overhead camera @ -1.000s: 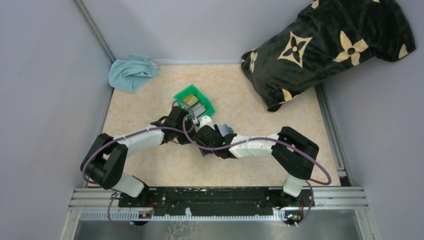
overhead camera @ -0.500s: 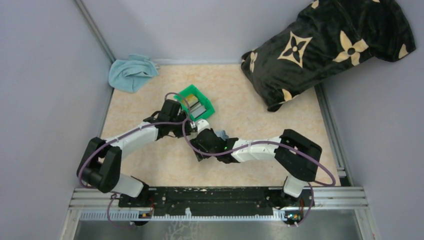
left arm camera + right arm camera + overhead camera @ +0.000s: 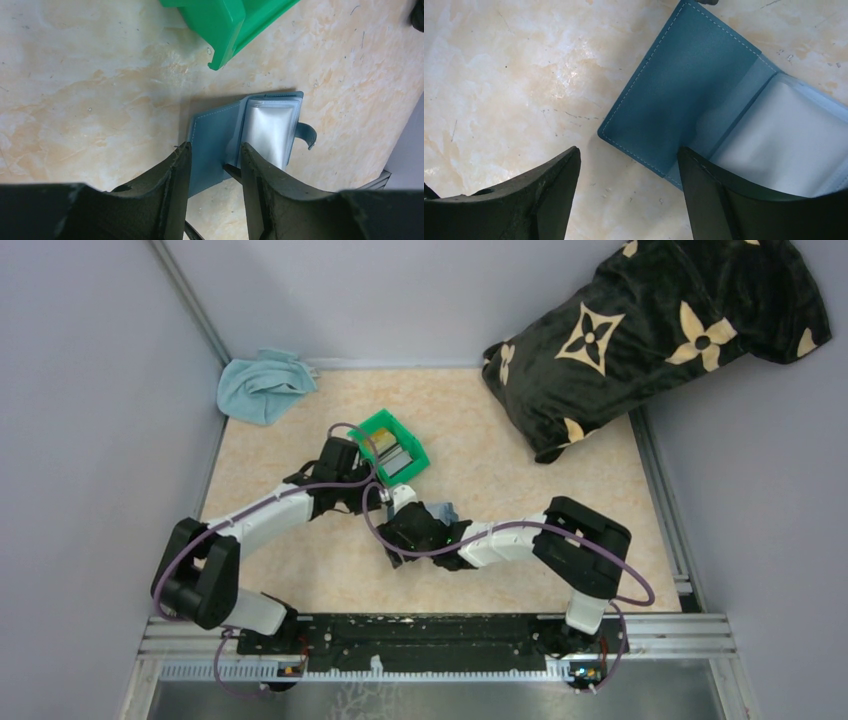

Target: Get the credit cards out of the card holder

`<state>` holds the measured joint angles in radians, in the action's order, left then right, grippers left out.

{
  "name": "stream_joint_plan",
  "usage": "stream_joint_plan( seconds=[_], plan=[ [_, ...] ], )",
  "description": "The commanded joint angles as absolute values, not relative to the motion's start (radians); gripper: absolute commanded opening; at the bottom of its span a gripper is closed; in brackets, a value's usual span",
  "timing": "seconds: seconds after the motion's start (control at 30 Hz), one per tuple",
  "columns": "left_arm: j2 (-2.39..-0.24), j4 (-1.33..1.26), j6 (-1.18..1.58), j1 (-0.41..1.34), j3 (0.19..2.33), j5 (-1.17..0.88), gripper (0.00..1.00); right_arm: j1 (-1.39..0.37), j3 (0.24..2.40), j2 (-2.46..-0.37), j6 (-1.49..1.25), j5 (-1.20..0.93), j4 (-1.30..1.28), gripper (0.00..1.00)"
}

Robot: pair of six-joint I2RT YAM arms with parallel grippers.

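The card holder [image 3: 212, 132] lies open on the table, teal cover flat, clear sleeves [image 3: 270, 131] and snap tab to the right. From above only a corner of the card holder [image 3: 446, 511] shows beside the right arm. My left gripper [image 3: 215, 146] is open, pointing at the cover's near edge and pinching nothing. My right gripper [image 3: 628, 150] stands wide open over the card holder's [image 3: 684, 95] near corner, one finger overlapping the sleeves. Flat grey and tan credit cards [image 3: 386, 453] lie in the green bin. Whether the sleeves hold more I cannot tell.
The green bin [image 3: 366, 428] stands just beyond the left gripper [image 3: 358, 488]; its corner [image 3: 225, 35] is close above the holder. A blue cloth [image 3: 262, 385] lies at the back left, a black patterned pillow [image 3: 640, 335] at the back right. Both arms come close together near the right gripper [image 3: 412, 527].
The left arm has risen a little, beside the bin. The right gripper has shifted left and nearer, and its jaws have spread wider.
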<state>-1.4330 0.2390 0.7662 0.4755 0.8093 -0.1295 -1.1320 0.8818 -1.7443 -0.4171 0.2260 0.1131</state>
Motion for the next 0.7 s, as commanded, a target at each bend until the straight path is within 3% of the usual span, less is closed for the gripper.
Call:
stream_joint_plan(
  seconds=[0.0,0.2,0.67],
  plan=[
    [-1.444,0.234,0.771,0.483,0.796,-0.161,0.47,-1.135,0.849,-1.743,-0.438,0.21,0.182,0.72],
    [-1.462,0.234,0.761,0.537,0.768,-0.135,0.42,-1.126,0.824,-1.731,-0.443,0.19,0.222,0.72],
    [-1.589,0.226,0.758,0.6,0.727,-0.081,0.41,-1.103,0.746,-1.622,-0.467,0.172,0.281,0.7]
  ],
)
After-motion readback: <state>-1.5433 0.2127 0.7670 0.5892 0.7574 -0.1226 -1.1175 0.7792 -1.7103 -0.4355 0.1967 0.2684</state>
